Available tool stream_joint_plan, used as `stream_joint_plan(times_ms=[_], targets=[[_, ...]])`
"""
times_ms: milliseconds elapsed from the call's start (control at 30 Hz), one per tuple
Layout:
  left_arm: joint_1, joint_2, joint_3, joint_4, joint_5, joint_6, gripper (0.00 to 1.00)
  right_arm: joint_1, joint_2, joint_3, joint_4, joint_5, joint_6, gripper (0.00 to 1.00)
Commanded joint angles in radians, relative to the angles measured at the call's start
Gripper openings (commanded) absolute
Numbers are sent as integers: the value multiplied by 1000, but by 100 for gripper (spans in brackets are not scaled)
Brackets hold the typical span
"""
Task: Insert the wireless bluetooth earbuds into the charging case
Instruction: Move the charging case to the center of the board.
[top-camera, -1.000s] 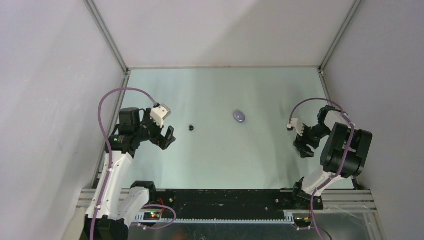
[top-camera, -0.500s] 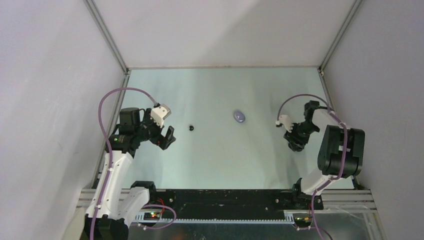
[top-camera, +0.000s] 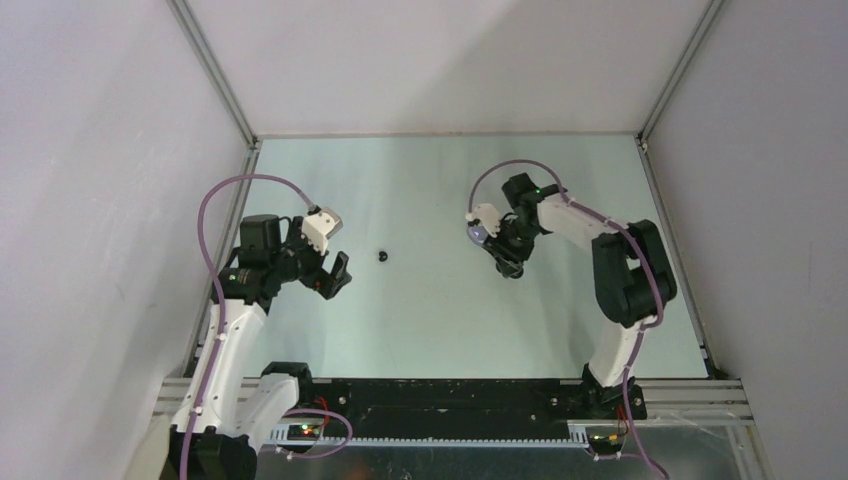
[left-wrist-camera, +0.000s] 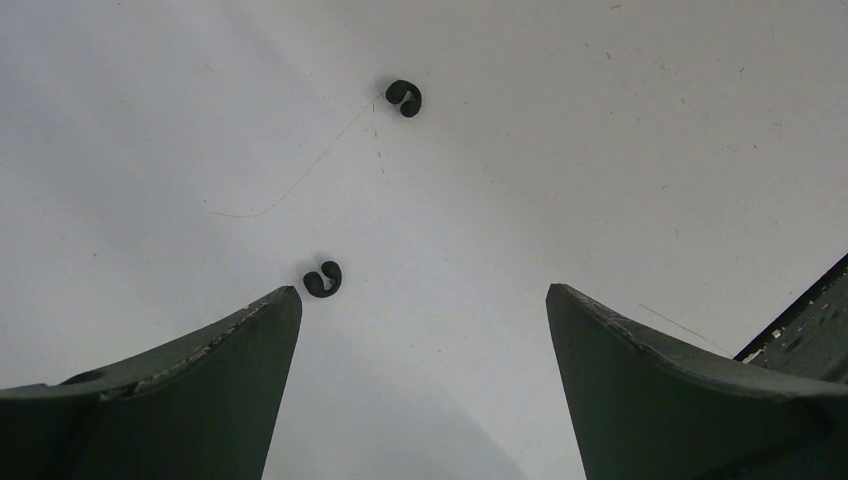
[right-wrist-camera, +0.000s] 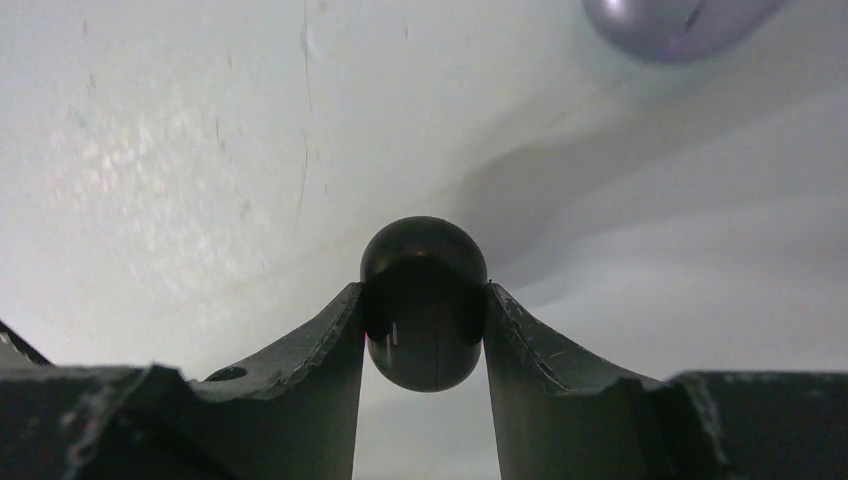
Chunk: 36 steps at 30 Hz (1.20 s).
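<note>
the right gripper (right-wrist-camera: 424, 300) is clamped on a glossy black charging case (right-wrist-camera: 424, 250) near the middle of the tabletop (top-camera: 420, 330), just beside a pale purple case (top-camera: 480, 233) that lies slightly nearer the far edge. the left gripper (left-wrist-camera: 423, 295) hangs by the left edge with its jaws wide apart; two small black hook-shaped earbuds lie on the tabletop ahead of it, one earbud (left-wrist-camera: 322, 280) just beside a fingertip, the other earbud (left-wrist-camera: 404, 97) farther out and apart from it
</note>
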Motion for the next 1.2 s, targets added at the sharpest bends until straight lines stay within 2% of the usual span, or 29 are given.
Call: stream_joint_plan(times_ms=[0, 233, 400, 533, 633, 767, 1000, 1167], targets=[[7, 1, 22, 15, -10, -10, 100, 59, 87, 65, 52, 46, 260, 43], [7, 6, 19, 21, -24, -12, 99, 107, 139, 75, 82, 17, 369, 49], [7, 28, 19, 21, -30, -13, 99, 117, 113, 85, 23, -140, 347, 74], [6, 34, 18, 25, -31, -13, 99, 83, 57, 114, -78, -293, 309, 85], [6, 37, 19, 25, -34, -14, 99, 37, 43, 136, -117, -372, 311, 86], [5, 41, 20, 31, -38, -16, 99, -33, 61, 138, -124, -370, 307, 86], [-47, 66, 30, 42, -72, -24, 99, -75, 98, 120, -93, -382, 296, 80], [-80, 83, 49, 62, -72, -21, 99, -64, 138, 115, -77, -371, 304, 71]])
